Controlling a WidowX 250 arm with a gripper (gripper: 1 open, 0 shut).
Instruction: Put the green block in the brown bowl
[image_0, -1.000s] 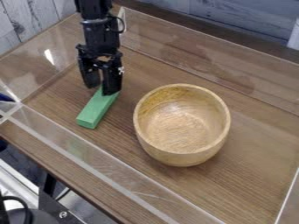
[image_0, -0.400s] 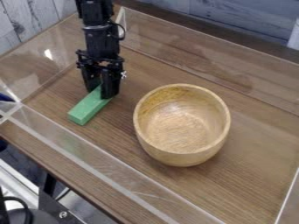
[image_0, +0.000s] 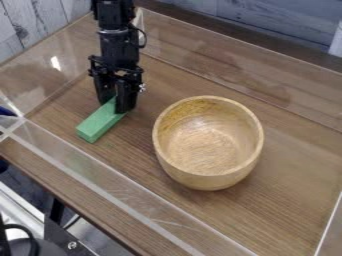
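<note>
Gripper (image_0: 116, 100): your fingers pinch far end of green block (image_0: 98, 123), pointing down | block: near end on table (image_0: 201, 215) | brown bowl (image_0: 209, 141): right, apart

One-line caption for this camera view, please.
Pincer closed on the green block's far end, wooden bowl empty beside it.

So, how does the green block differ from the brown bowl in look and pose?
The green block is a flat, straight-edged bar in plain bright green; the brown bowl is round, hollow and light tan with visible wood grain. The block is much smaller than the bowl. The tool stands at the block's far end, while the bowl sits apart with nothing in it. Both rest on the same wooden table.
</note>
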